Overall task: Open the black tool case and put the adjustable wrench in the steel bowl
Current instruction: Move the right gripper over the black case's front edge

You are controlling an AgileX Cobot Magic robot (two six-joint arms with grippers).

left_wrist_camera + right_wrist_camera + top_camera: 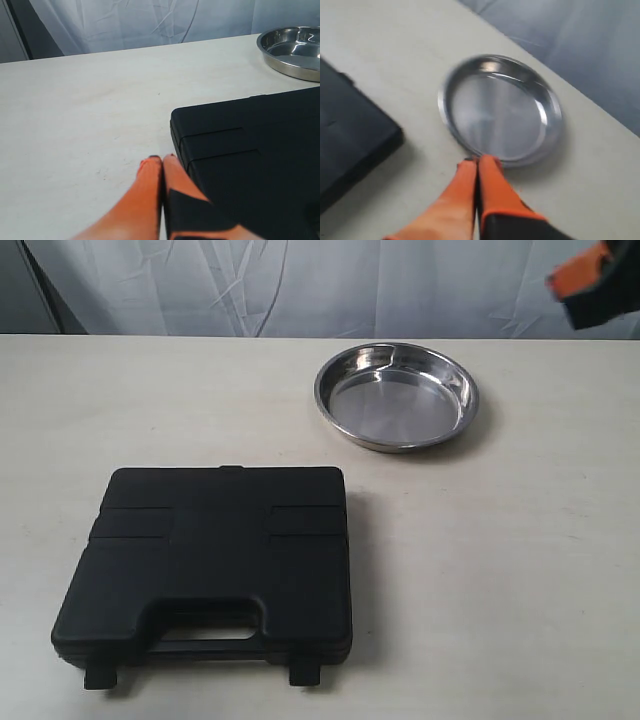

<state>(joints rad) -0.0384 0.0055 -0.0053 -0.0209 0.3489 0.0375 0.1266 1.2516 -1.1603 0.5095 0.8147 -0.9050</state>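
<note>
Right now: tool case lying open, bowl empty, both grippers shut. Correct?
No. The tool case is closed, lid down, as the exterior view shows. The bowl is empty, and the left gripper and right gripper are both shut.

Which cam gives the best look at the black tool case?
Exterior view: the whole black tool case shows, closed, with its handle and both latches visible. Left wrist view catches only part of the lid; right wrist view, a blurred corner at the frame edge.
</note>
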